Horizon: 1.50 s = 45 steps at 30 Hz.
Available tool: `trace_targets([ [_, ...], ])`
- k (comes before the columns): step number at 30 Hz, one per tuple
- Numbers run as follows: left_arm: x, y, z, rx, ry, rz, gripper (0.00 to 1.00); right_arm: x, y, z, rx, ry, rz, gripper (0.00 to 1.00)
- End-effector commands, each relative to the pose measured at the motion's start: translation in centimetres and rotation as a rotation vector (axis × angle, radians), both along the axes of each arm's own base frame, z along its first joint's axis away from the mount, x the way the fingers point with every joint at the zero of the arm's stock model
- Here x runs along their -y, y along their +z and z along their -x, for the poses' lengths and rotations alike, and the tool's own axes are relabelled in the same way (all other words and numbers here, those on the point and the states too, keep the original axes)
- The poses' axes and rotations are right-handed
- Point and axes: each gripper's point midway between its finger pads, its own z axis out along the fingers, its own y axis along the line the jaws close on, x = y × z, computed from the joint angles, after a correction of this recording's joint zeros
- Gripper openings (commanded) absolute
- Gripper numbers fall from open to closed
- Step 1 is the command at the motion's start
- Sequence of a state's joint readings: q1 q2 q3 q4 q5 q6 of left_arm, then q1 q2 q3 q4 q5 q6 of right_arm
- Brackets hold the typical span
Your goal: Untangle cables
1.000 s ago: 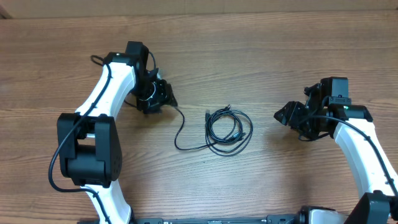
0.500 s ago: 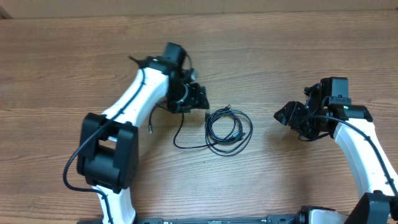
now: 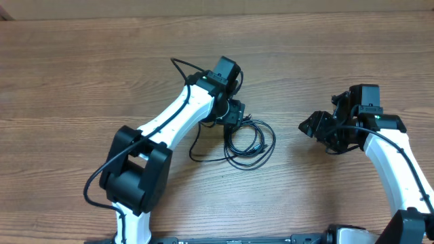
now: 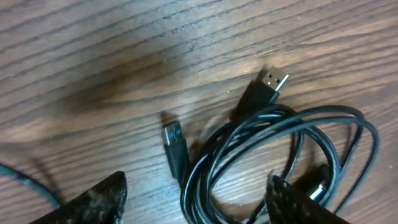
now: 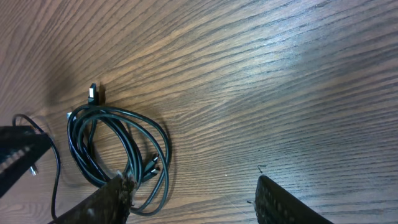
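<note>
Over the middle of the wooden worktop [image 3: 81, 61] we go. The cables [image 3: 250, 143] lie there in one loose black coil, several loops stacked on each other and flat on the wood. A thin tail [image 3: 192, 153] curls out of the coil to the left, passing close by the white left arm [image 3: 178, 115].

The left claw [image 3: 235, 120] hangs right over the coil's upper-left edge. From its wrist camera the two dark fingers [image 4: 99, 202] stand wide apart, released, with the bundled loops lying on the wood between them and nothing pinched. Two plug ends show clearly here. A silver-tipped plug [image 4: 271, 83] pokes up and out past the top of the coil. A second plug with a blue insert [image 4: 174, 140] lies just beside the coil's left rim, its tip pointing away from the fingers. Whether either fingertip touches the wire, I cannot tell; they look just clear of it.

The right claw [image 3: 310, 126] sits well apart from the coil, off to the right with bare wood between them. Its wrist view shows its fingers [image 5: 283, 202] spread and released, holding nothing. The coil lies ahead and to the left in that view, with the silver-tipped plug at its far end. Small plug ends also lie inside the loops near the middle of the coil, though they are too small to make out in any detail.
</note>
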<state>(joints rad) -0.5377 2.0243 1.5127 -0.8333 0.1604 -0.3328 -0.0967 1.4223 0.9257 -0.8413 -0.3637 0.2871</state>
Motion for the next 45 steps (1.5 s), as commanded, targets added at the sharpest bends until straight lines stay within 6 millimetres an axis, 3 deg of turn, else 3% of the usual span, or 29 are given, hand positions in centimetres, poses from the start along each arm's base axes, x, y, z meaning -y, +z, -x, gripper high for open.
trace_targets([
  [1,1.0,-1.4,0.3,-0.023,-0.037,0.001,0.67,-0.1,0.8,-0.7,0.027,0.009,-0.007,0.61],
  [7,1.9,-3.4,1.2,-0.056,-0.057,-0.017,0.59,-0.1,0.8,-0.7,0.027,0.009,-0.007,0.61],
  [10,2.5,-3.8,1.8,-0.072,-0.076,-0.015,0.5,-0.1,0.8,-0.7,0.027,0.009,-0.007,0.61],
  [14,3.2,-3.8,2.2,-0.076,-0.092,-0.001,0.31,-0.1,0.8,-0.7,0.027,0.009,-0.007,0.61],
  [17,3.1,-3.7,2.3,-0.084,-0.09,0.0,0.04,-0.1,0.8,-0.7,0.028,0.009,-0.006,0.61],
  [20,3.1,-2.7,2.2,-0.113,-0.081,0.025,0.04,-0.1,0.8,-0.7,0.027,0.009,-0.007,0.61],
  [23,3.3,-0.6,1.5,-0.141,-0.064,0.081,0.04,-0.1,0.8,-0.7,0.027,0.009,-0.007,0.61],
  [28,5.2,5.9,-0.4,-0.159,-0.124,0.332,0.04,-1.1,1.1,-0.4,0.044,0.077,-0.048,0.61],
  [31,5.3,8.0,-1.5,-0.154,-0.114,0.421,0.04,-2.5,1.8,-0.3,0.078,0.156,-0.119,0.62],
  [39,3.5,7.2,-0.4,-0.217,-0.076,0.35,0.04,-4.3,3.4,-0.9,0.15,0.215,-0.233,0.63],
  [45,4.4,8.1,0.8,-0.266,-0.125,0.432,0.04,-5.4,4.3,-0.8,0.189,0.271,-0.291,0.63],
])
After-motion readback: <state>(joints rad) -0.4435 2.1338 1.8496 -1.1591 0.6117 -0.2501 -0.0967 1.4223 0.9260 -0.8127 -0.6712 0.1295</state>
